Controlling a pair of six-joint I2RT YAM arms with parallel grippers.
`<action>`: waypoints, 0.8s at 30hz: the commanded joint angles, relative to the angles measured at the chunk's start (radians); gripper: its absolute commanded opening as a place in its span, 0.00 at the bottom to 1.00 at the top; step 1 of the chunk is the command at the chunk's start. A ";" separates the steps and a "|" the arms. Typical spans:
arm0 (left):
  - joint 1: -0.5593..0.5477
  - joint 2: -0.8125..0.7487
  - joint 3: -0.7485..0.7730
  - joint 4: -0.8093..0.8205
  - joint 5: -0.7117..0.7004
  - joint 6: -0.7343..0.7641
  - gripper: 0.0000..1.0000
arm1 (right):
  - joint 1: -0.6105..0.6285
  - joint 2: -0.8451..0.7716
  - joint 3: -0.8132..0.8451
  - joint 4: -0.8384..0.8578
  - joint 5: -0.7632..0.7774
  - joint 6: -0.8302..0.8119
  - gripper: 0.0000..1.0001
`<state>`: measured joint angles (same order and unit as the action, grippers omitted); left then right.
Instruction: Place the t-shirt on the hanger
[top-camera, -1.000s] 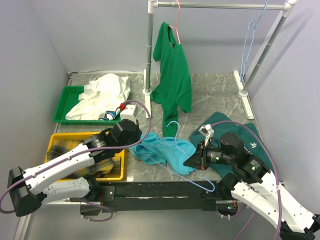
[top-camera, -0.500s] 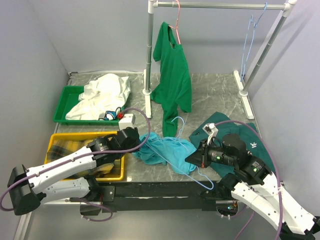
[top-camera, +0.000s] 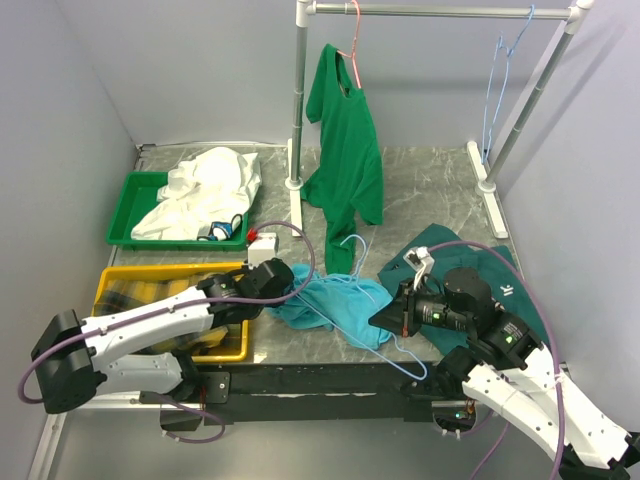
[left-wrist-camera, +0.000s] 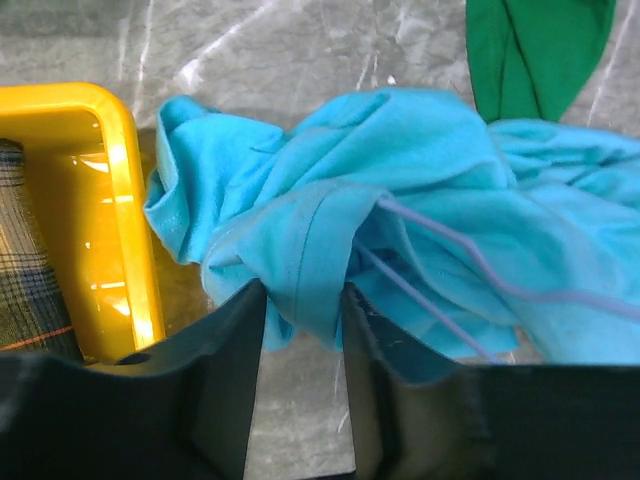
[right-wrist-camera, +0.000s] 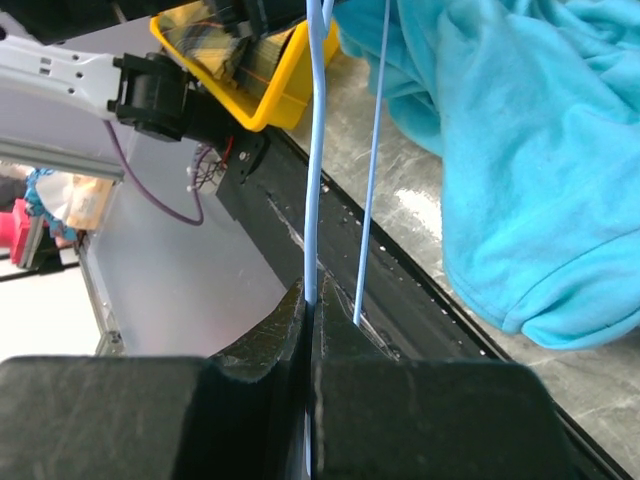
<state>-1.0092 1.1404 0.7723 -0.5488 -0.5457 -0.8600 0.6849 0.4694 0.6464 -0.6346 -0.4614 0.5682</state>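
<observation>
here the t-shirt (top-camera: 335, 300) lies heaped over the hanger (right-wrist-camera: 316, 150) beside the bin (left-wrist-camera: 122, 190); right gripper (right-wrist-camera: 310, 300) pinches the hanger's wire; left gripper (left-wrist-camera: 300, 300) stands parted astride a fold; next, probably, close and lift.

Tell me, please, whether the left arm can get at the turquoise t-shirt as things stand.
Probably yes: the left gripper stands open astride a fold of the t-shirt, with nothing between them. The yellow bin sits just beside it, clear of the path.
</observation>
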 joint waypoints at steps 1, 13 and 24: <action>-0.005 0.019 0.018 0.036 -0.094 0.010 0.23 | 0.007 0.008 -0.007 0.082 -0.060 -0.002 0.00; -0.017 -0.033 0.264 0.093 -0.030 0.306 0.01 | 0.018 0.094 0.061 0.173 -0.044 -0.028 0.00; -0.075 -0.168 0.345 -0.043 0.059 0.311 0.01 | 0.019 0.044 0.213 0.128 0.138 -0.080 0.00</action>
<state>-1.0698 1.0241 1.1172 -0.5381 -0.5293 -0.5610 0.6960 0.5663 0.7868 -0.5365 -0.3813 0.5236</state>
